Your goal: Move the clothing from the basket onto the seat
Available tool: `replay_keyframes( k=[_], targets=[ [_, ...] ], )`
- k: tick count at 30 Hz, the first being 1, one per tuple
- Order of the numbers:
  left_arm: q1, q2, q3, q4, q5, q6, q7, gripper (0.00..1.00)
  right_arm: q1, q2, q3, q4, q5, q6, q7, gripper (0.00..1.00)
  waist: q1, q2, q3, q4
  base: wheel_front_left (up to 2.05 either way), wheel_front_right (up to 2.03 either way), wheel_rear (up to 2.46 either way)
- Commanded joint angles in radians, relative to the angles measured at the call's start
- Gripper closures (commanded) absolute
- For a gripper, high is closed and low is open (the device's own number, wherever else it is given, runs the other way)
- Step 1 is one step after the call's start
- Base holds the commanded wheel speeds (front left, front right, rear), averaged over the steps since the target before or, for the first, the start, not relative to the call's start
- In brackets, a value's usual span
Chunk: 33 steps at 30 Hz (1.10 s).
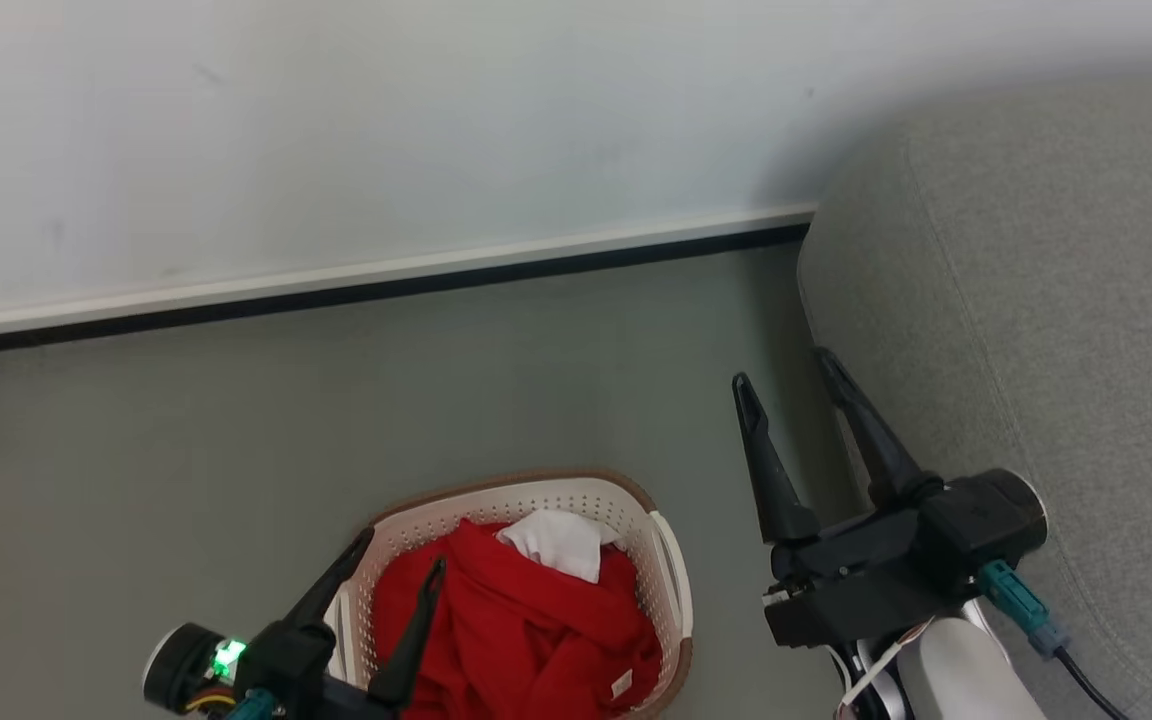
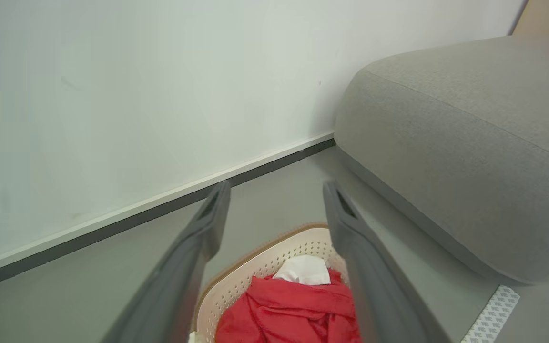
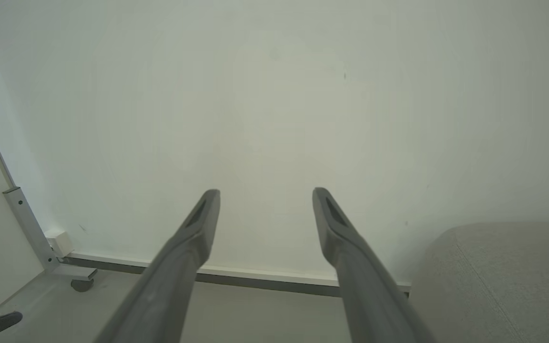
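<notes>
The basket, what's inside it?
Inside the basket lies a heap of red clothing, with a white piece on top toward the far side. The heap covers the basket's bottom, so whatever lies underneath cannot be seen.

Red and white clothing [image 1: 521, 630] in cream, brown-rimmed basket [image 1: 456, 515], apart from large grey seat [image 1: 1036, 300]
</notes>
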State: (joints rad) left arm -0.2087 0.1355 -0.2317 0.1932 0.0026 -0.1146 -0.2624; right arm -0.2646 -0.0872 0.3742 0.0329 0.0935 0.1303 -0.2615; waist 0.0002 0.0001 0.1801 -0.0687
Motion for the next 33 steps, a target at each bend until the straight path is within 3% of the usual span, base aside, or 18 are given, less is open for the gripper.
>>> replay_keyframes(
  k=[1, 13, 23, 33],
  targets=[
    [-0.031, 0.014, -0.006, 0.013, 0.008, -0.004, -0.005, 0.00, -0.024, 0.000, 0.002, -0.008, -0.008, 0.001, -0.004, 0.00, -0.0002, -0.0001, 0.096, -0.043, 0.00, 0.00, 0.00],
    [-0.247, 0.115, -0.146, 0.195, 0.044, -0.013, -0.005, 0.00, -0.162, 0.031, 0.011, -0.075, -0.018, 0.001, -0.004, 0.00, -0.0002, -0.0001, 0.350, -0.136, 0.00, 0.00, 0.00],
    [-0.422, 0.189, -0.275, 0.350, 0.104, -0.015, -0.005, 0.00, -0.230, 0.038, 0.019, -0.129, 0.027, 0.001, -0.004, 0.00, -0.0002, -0.0001, 0.500, -0.191, 0.00, 0.00, 0.00],
    [-0.578, 0.214, -0.416, 0.514, 0.181, 0.012, -0.004, 0.00, -0.268, 0.038, 0.014, -0.161, 0.087, 0.001, -0.004, 0.00, -0.0002, -0.0001, 0.613, -0.258, 0.00, 0.00, 0.00]
  ],
)
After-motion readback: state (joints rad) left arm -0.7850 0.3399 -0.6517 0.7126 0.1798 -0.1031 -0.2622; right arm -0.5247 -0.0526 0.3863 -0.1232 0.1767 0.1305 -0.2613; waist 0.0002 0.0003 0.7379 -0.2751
